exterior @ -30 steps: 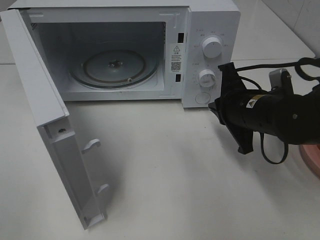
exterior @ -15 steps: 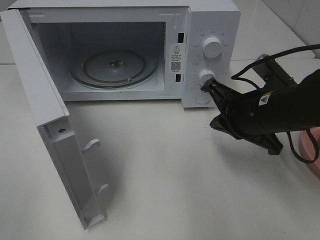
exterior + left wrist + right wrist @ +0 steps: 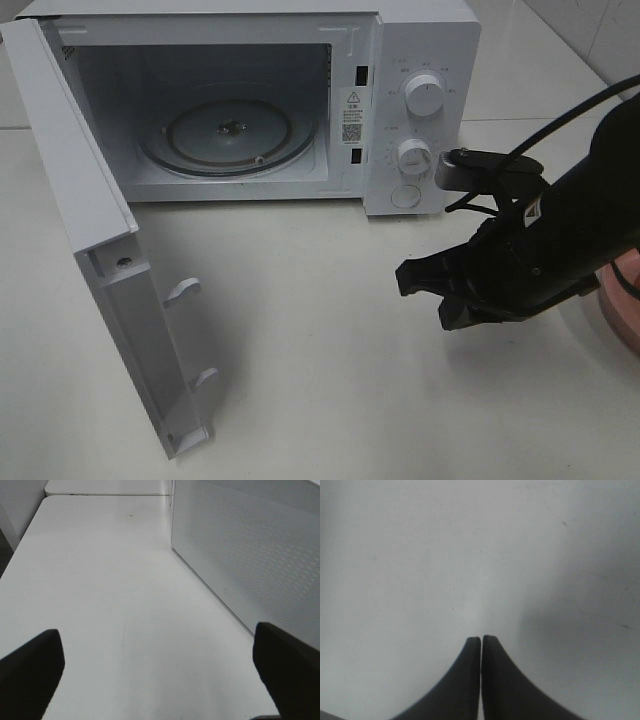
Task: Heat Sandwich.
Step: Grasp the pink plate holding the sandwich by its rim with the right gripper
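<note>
The right gripper [image 3: 403, 277] hangs over the white table [image 3: 300, 340] in front of the microwave [image 3: 425, 50]. Its fingers are pressed together and hold nothing. The left gripper [image 3: 155, 632] is spread wide, near a white dotted panel [image 3: 250, 555]. The microwave door [image 3: 75, 180] stands open. Where the sandwich is, I cannot tell.

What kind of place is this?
Likely a lab test bench staged as a kitchen: a white microwave with its door open, a white table, and a pink plate at the edge.
</note>
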